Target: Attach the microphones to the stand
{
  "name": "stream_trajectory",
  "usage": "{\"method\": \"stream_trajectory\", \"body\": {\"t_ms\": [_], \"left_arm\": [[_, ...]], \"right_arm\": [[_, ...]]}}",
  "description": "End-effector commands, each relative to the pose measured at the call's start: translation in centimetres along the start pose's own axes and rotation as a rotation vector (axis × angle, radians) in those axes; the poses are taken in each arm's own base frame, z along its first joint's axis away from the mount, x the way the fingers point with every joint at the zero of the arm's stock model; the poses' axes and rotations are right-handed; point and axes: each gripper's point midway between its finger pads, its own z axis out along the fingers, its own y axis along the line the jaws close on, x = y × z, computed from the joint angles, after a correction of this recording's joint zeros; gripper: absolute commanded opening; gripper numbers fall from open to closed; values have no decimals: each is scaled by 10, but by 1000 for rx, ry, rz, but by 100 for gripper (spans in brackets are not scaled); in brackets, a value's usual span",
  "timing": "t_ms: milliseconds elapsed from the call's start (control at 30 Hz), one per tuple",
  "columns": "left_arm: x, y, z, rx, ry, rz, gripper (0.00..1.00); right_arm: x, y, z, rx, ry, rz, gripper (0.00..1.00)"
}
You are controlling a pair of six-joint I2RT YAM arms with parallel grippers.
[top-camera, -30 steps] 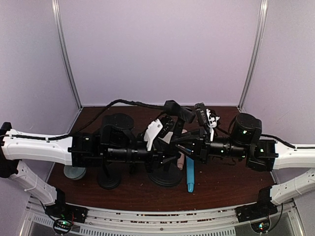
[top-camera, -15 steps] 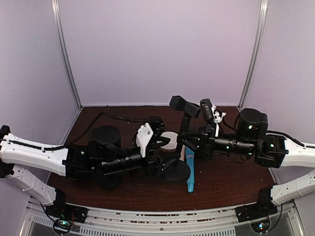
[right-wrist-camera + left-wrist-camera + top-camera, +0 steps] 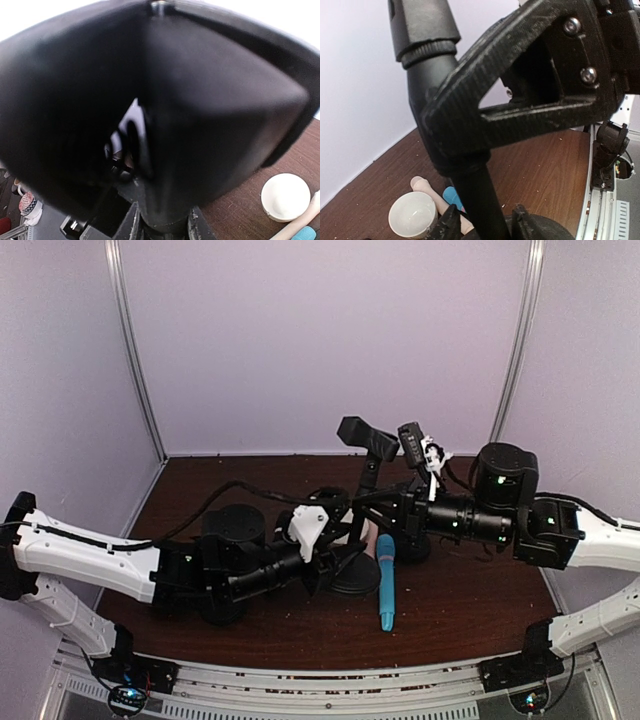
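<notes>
A black stand [image 3: 366, 438] rises upright from its round base [image 3: 352, 582] at mid-table. My right gripper [image 3: 378, 512] is shut on its pole, which fills the gap between the fingers in the right wrist view [image 3: 162, 220]. My left gripper [image 3: 340, 552] straddles the pole low down [image 3: 485, 215], one finger [image 3: 450, 224] against it and the other a sliver off. Two microphones lie flat beside the base. The light blue one [image 3: 386, 585] is to the right, and the cream-pink one [image 3: 368, 539] is partly hidden behind the pole [image 3: 432, 192].
A small white bowl [image 3: 412, 215] stands next to the cream-pink microphone, also seen in the right wrist view [image 3: 286, 197]. More black round stand bases [image 3: 235, 523] sit under my left arm. A black cable [image 3: 215, 498] trails over the left side.
The left gripper let go, pulled back, then came forward lower with its jaws narrowing around the pole. The right gripper kept its hold, and the stand shifted slightly right.
</notes>
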Motion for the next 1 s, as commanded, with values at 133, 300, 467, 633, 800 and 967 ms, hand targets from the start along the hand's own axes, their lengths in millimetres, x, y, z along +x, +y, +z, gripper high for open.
{"method": "stream_trajectory", "body": {"t_ms": [133,300,467,633,800,967], "left_arm": [[-16,-4,4,52,-77,-31,8],[-25,-15,-9,179,-141,-58,0],[-35,-39,-23,407,-212,-120,0],[-44,-36,-31,408,-259,-142,0],[-43,-21,-28,321,-262,-162,0],[-38,-6,-22,226,-257,-203,0]], "right_arm": [[-36,33,-10,-126,-69,-52,0],[-17,61,-13,-305,5,-147,0],[-1,75,-28,-523,82,-267,4],[-40,14,-35,-299,-79,-163,40],[-32,-4,-38,-212,-73,-132,53],[-20,1,-41,-232,-57,-104,57]]}}
